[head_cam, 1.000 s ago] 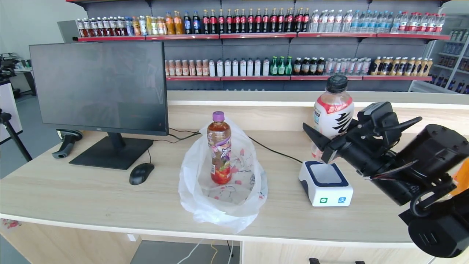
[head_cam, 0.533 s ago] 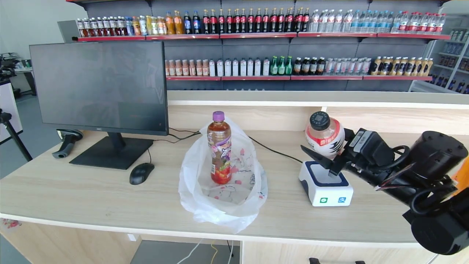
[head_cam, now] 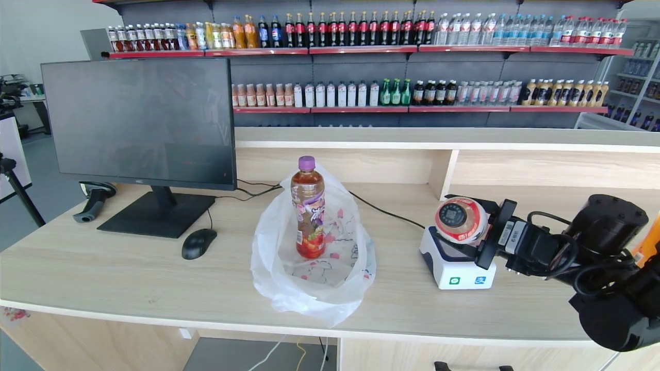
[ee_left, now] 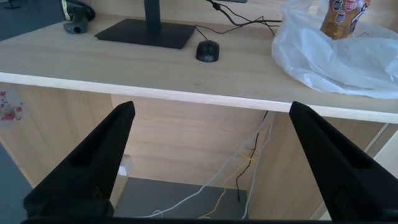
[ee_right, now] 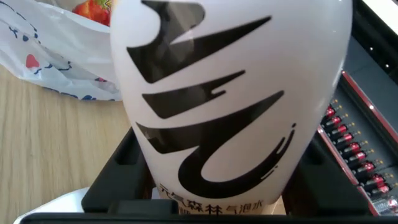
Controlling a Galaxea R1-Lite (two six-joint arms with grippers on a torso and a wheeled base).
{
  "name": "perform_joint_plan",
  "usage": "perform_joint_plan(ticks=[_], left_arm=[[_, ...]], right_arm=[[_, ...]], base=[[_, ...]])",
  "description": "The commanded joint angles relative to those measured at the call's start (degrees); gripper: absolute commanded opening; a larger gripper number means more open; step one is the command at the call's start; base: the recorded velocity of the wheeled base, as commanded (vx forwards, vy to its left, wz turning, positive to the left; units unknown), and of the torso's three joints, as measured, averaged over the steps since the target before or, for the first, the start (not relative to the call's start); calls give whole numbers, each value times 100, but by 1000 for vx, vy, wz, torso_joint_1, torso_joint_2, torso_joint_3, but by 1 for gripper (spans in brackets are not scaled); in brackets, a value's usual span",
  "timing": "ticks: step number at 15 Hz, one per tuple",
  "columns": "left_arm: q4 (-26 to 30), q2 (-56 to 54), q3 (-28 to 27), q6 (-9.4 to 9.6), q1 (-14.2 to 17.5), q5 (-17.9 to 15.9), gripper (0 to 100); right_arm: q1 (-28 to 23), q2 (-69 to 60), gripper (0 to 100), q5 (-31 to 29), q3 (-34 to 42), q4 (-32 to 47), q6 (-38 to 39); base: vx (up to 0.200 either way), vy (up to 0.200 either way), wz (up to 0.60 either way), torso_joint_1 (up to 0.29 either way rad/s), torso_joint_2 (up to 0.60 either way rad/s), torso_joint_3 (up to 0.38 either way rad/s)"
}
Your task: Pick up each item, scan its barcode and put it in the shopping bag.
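wooden counter (head_cam: 129,283) | monitor (head_cam: 139,118) | mouse (head_cam: 199,243) | shopping bag (head_cam: 315,291) | barcode scanner (head_cam: 456,272)

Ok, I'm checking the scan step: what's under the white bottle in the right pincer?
The white scanner box sits right beneath the bottle; its scan window is mostly hidden by it.

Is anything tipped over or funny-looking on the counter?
The white plastic bottle with black strokes lies sideways, cap toward the camera, but only because the right gripper holds it over the white scanner box. Nothing looks spilled.
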Motion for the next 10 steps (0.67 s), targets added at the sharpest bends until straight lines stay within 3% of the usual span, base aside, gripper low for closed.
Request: perform_joint_plan(ticks=[1,10], left_arm=[[2,-2,0,-7,0,0,100],[2,-2,0,-87,0,0,100]], right_arm=[[-32,160,0,48,-21,-6,-53],[-32,204,0,101,-100,-6,-61]], base=[[0,0,0,0,0,0],[0,0,0,0,0,0]])
